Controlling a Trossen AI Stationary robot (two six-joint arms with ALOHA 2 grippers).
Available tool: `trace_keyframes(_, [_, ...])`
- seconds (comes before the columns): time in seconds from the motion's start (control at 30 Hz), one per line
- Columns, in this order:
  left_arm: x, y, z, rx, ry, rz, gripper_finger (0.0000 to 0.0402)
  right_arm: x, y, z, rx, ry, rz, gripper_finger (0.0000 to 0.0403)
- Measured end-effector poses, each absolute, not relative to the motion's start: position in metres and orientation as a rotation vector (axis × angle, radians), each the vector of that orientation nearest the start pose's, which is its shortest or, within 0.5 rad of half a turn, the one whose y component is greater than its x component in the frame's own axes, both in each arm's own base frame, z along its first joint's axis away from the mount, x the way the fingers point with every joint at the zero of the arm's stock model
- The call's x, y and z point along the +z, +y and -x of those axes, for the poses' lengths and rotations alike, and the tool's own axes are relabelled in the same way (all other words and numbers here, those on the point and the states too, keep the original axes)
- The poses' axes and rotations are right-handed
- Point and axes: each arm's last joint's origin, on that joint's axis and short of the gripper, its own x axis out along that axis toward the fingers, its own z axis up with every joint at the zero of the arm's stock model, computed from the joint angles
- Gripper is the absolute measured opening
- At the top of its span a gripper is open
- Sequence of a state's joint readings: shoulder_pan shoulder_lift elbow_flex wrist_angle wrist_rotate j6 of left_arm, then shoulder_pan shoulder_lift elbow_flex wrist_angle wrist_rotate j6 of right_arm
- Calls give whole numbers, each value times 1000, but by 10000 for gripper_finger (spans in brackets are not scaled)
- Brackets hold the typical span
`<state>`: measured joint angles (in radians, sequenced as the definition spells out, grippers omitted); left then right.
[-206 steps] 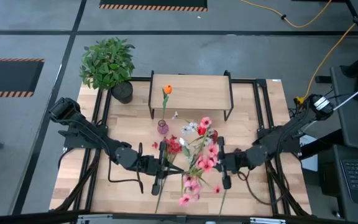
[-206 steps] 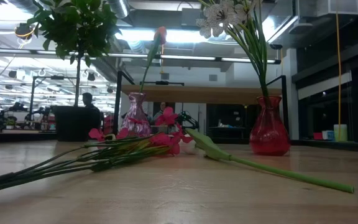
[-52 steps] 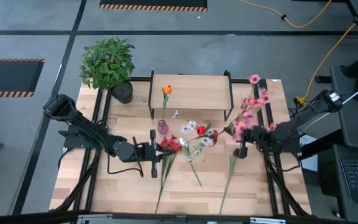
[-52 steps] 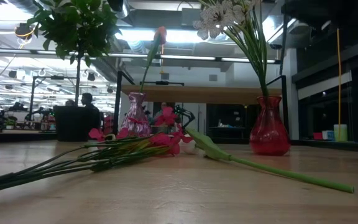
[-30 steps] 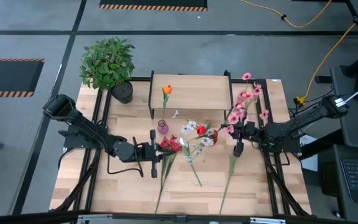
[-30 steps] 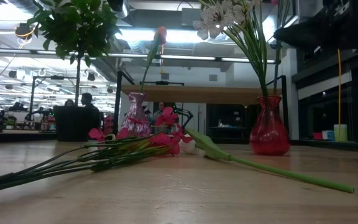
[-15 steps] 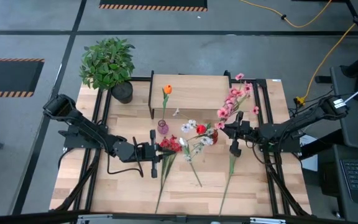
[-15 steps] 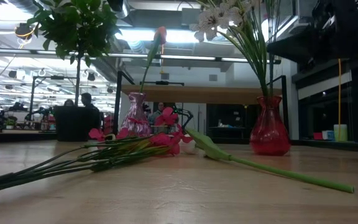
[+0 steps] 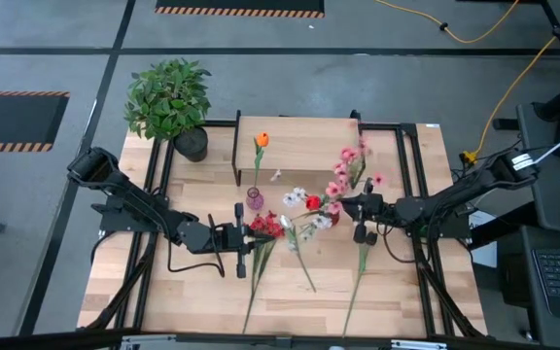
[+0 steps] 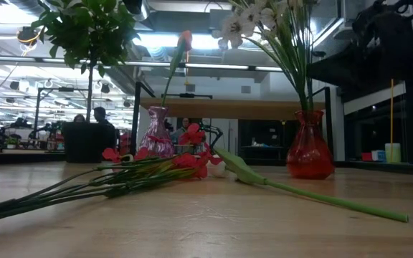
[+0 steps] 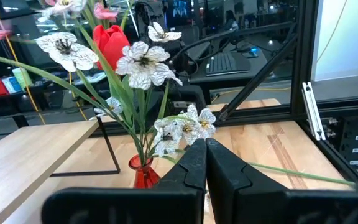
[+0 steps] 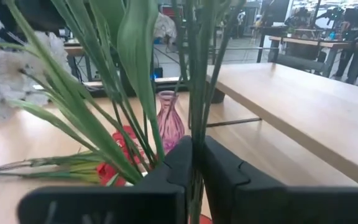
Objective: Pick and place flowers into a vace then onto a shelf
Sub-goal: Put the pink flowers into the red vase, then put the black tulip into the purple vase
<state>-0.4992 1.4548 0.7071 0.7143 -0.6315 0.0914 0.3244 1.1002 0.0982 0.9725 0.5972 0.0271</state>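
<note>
My right gripper (image 9: 348, 206) (image 12: 192, 155) is shut on a bunch of pink flowers (image 9: 345, 175), right beside and above the red vase (image 9: 332, 211) (image 10: 309, 154). That vase stands on the table and holds white flowers (image 11: 143, 62) and a red tulip (image 11: 109, 43). A pink vase (image 9: 255, 199) (image 12: 169, 127) holds an orange tulip (image 9: 262, 139). The shelf (image 9: 297, 146) stands behind both vases. My left gripper (image 9: 257, 236) (image 11: 205, 152) is shut and is held well above the red flowers (image 9: 266, 227) lying on the table. My right gripper pinches several green stems (image 12: 194, 118) of the pink flowers together between its two fingers (image 12: 219, 165), coming level from the table's right, across the stems. The bunch stands nearly upright and is lifted, blooms above. The fingers hide its lower ends, so I cannot tell whether they reach the vase.
A bushy potted plant (image 9: 168, 97) stands at the far left corner. Loose flowers lie on the near half: a leafy green stem (image 9: 358, 274), a white flower's stem (image 9: 301, 262) and the red flowers' long stems (image 9: 255, 287). The black frame rails (image 9: 418, 194) run along both table sides.
My right gripper has moved toward the table's far edge, up to the red vase, carrying the pink flowers. The bunch has tipped from leaning toward the near edge to nearly upright. In the low view the white flowers in the vase have been nudged sideways.
</note>
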Motion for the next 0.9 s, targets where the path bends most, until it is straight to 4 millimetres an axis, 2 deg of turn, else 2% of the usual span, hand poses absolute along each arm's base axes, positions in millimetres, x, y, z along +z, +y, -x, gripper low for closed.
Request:
trace_keyframes(0.2, [240, -130, -272, 128, 34, -109, 5, 162, 40, -171, -273, 23, -10, 68])
trace_keyframes(0.57, [240, -131, -272, 123, 34, -109, 5, 161, 40, -171, -272, 32, -1, 173])
trace_keyframes(0.7, [240, -134, -270, 113, 34, -114, 4, 163, 45, -168, -242, 25, 26, 190])
trace_keyframes(0.9, [240, -141, -266, 90, 38, -140, 3, 174, 49, -162, -242, -17, 100, 195])
